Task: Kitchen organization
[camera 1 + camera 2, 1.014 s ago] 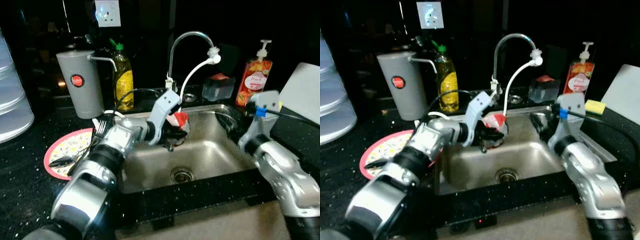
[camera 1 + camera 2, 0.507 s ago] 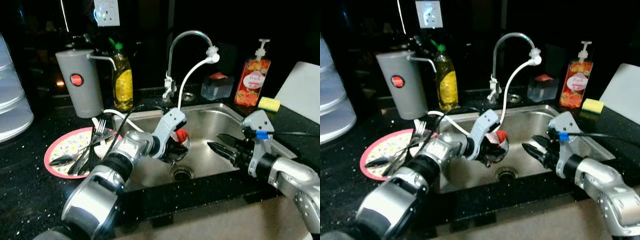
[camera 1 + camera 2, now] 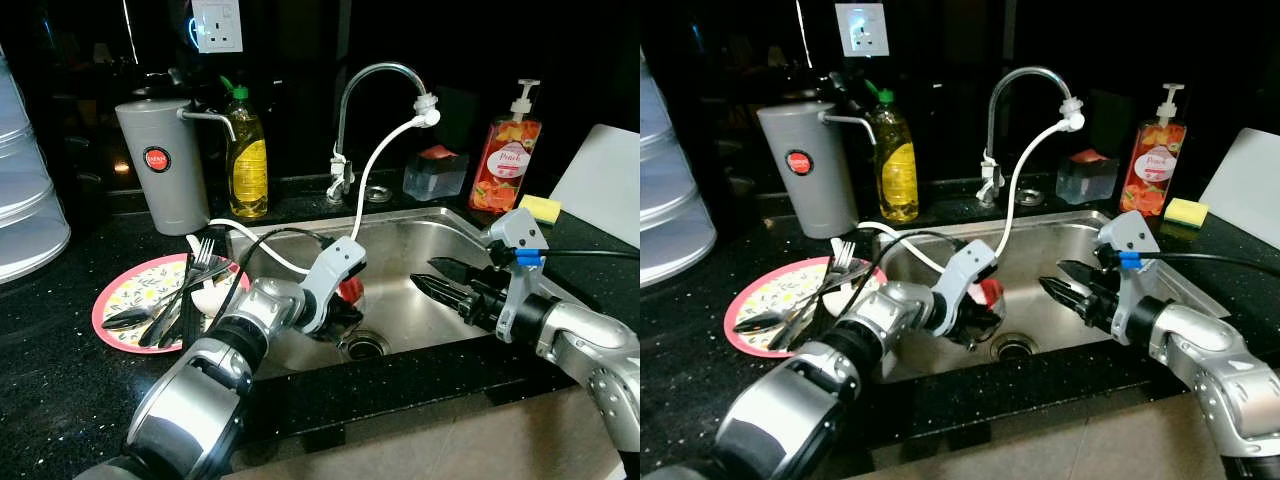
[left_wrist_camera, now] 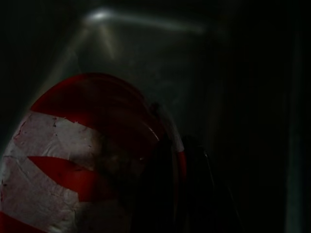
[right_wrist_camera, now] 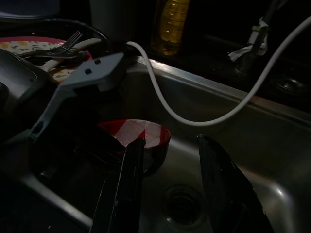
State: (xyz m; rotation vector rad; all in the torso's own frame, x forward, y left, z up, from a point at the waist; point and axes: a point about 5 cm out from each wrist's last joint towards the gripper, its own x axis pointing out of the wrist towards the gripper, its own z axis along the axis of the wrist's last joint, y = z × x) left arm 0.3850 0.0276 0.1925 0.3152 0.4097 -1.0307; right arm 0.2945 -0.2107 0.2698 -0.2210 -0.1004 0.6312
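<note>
The left arm reaches forward and down into the sink, its gripper low in the basin just beside the drain. Its black fingers are clamped on the rim of a red-and-white bowl; the left wrist view shows the bowl close up with a dark finger across its edge. The bowl hangs tilted over the sink floor, near the drain, and whether it touches the steel cannot be told.

The right arm comes in over the sink's right rim, forearm roughly level, its gripper pointing across the basin toward the bowl. Its two fingers stand spread with nothing between them, and in the right wrist view the bowl lies just beyond their tips, apart from them.

A white hose runs from the faucet spout down toward the sink's back left corner and on past the left wrist. Behind the sink stand a yellow dish-soap bottle, a grey canister, a clear small container and an orange pump bottle. A yellow sponge lies to the sink's right. Left of the sink, a pink floral plate carries forks and a spoon.
</note>
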